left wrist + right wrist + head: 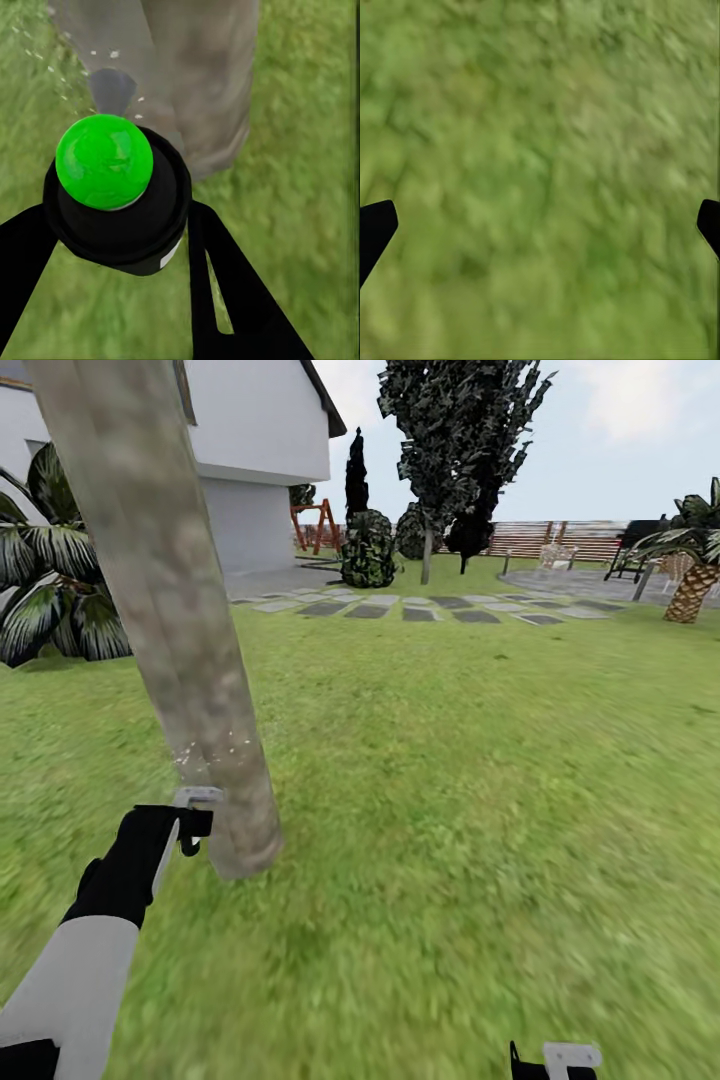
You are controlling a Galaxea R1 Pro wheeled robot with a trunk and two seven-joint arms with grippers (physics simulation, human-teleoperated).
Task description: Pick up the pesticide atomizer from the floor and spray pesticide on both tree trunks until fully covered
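Lawn [450,780]: left claw [120,225] grips atomizer [112,195] beside trunk [170,610].

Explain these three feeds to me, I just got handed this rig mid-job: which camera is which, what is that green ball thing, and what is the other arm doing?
The wide picture is from the robot's head, looking down over its arms onto the grass lawn. The black-and-white arm at its left is the left arm, and its left gripper sits right beside the grey-tan tree trunk.

The picture with the green ball is from the left wrist camera. That ball is the top of the pesticide atomizer, a black bottle clamped between the two black fingers. Its nozzle faces the trunk, and the small white specks near the bark are the pesticide mist.

The blurry grass picture is from the right wrist camera. The right gripper is open and holds nothing; its fingertips show at both edges.
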